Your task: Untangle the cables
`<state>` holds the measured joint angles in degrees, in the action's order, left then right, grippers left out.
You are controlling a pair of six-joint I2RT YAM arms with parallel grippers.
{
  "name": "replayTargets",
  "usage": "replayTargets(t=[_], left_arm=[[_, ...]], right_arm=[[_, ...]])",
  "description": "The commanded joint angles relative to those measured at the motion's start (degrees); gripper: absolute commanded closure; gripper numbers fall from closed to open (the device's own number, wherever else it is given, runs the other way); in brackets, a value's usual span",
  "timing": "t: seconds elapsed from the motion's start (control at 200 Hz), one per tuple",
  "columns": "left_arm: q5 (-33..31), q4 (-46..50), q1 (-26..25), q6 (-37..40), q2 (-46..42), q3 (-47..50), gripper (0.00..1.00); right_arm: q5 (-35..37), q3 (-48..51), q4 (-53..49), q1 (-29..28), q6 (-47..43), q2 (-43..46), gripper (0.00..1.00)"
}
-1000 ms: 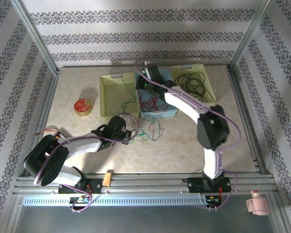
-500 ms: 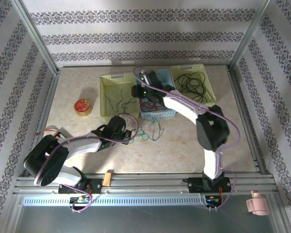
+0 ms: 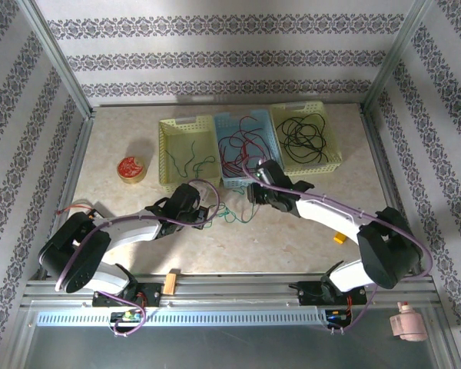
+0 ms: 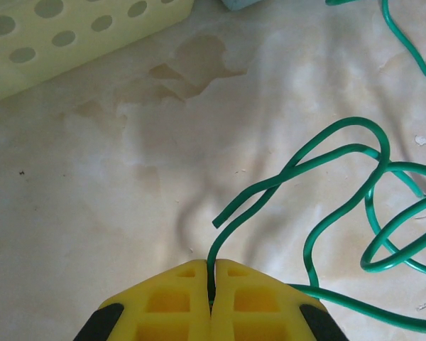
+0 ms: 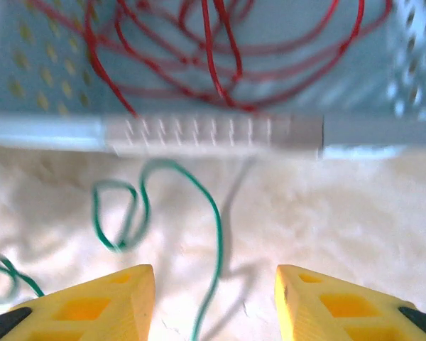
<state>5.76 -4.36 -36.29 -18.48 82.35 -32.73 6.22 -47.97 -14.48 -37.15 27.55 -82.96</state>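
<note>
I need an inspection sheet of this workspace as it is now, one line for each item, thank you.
Surface: table pale, marbled, with faint stains.
Job's things: red cables in blue basket; black cables in right yellow basket; green strands in left yellow basket; green cable loose on the table.
Clutter: round tin at left; small orange piece at right.
Grippers: left gripper shut on green cable; right gripper open near the blue basket.
Cables: thick purple cables run along the robot.
Surroundings: patterned walls, metal frame.

Left end effector (image 4: pixel 211 273) pinches a green cable (image 4: pixel 356 121), while right end effector (image 5: pixel 214 284) gapes, fingers apart.
</note>
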Motion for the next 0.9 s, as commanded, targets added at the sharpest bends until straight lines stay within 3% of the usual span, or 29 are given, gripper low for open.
replayTargets(t=[0.0, 0.25, 0.42, 0.63, 0.755, 0.895], left_arm=[[-0.15, -1.00, 0.52, -0.07, 1.21, -1.78, 1.00], [-0.22, -0.96, 0.52, -0.24, 0.89, -1.81, 1.00], [0.08, -0.33, 0.52, -0.09, 1.08, -2.20, 1.00], [0.41, -0.13, 0.51, 0.15, 1.34, -2.67, 1.00], [0.33, 0.05, 0.52, 0.02, 1.22, -2.65, 1.00], [-0.11, 0.23, 0.48, -0.15, 0.60, -2.34, 1.00]], right_arm=[[1.87, 1.55, -1.92, -2.66, -2.60, -1.56, 0.52], [2.41, -1.38, -3.36, -4.99, -3.23, -9.20, 0.53], [4.54, -3.09, -5.02, -5.67, -3.53, -12.43, 0.60], [5.45, -3.27, -5.36, -6.86, -3.08, -14.21, 0.79], [6.99, -3.15, -5.87, -7.15, -2.25, -15.22, 1.00], [11.70, 0.14, -5.97, -5.06, 1.97, -11.60, 1.00]])
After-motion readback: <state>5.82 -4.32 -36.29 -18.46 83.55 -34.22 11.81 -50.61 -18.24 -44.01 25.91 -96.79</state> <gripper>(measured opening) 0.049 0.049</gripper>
